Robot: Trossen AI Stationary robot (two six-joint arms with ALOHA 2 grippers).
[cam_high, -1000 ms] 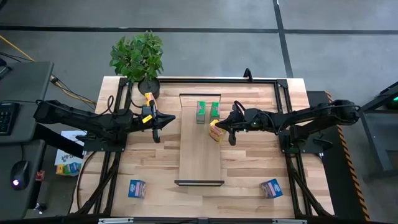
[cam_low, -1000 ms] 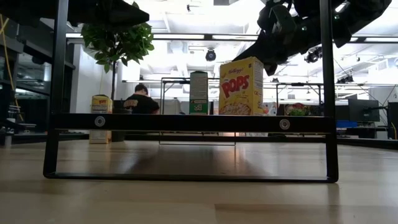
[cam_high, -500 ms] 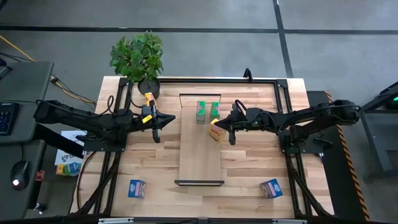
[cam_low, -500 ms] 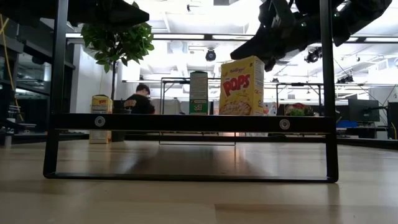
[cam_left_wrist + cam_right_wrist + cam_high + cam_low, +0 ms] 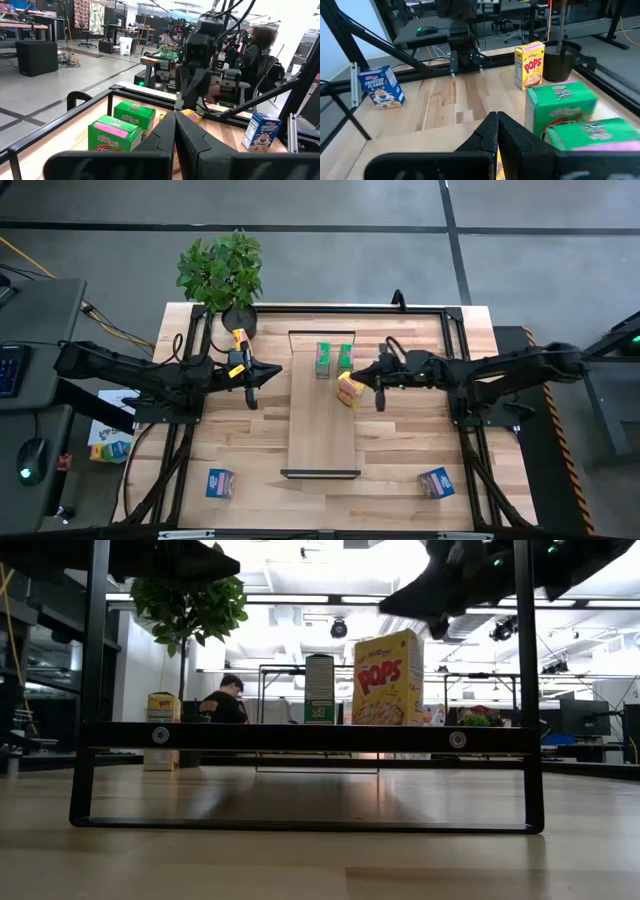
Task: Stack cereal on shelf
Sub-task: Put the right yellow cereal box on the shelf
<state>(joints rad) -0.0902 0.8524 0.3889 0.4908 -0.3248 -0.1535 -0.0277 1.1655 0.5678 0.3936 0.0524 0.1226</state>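
**Cereal boxes on and around the shelf, with both grippers pressed together**

On the butcher-block table (image 5: pixel 400 450) we see the shelf (image 5: pixel 322 435), a long narrow light-wood board with black brackets at its short ends, lying lengthwise at the centre. Two green boxes (image 5: pixel 334 359) stand side by side at its far end, just apart from each other. A yellow box (image 5: pixel 349 391) stands at the shelf's right edge, nearer the camera than the green pair; in the low view it shows upright with "POPS" on its face (image 5: pixel 387 678).

The right gripper (image 5: pixel 378 396) sits just beside that yellow box, on its right, without holding it. In the right wrist view we see its fingers (image 5: pixel 496 131) closed against each other, with the green boxes close by and a little yellow showing just beneath the fingers.

The left gripper (image 5: pixel 254 393) hovers over bare tabletop to the left of the shelf, well apart from the boxes on it. The left wrist view shows its fingers (image 5: pixel 175 131) pressed together with nothing between them.

A second yellow box (image 5: pixel 239 339) stands on the table near the potted plant (image 5: pixel 222 270), at the far left corner. Two blue boxes rest on the tabletop at the near side: one at the left (image 5: pixel 220 482), one at the right (image 5: pixel 436 482).

Beyond the table, the low view shows a seated person (image 5: pixel 226 700) in the room.
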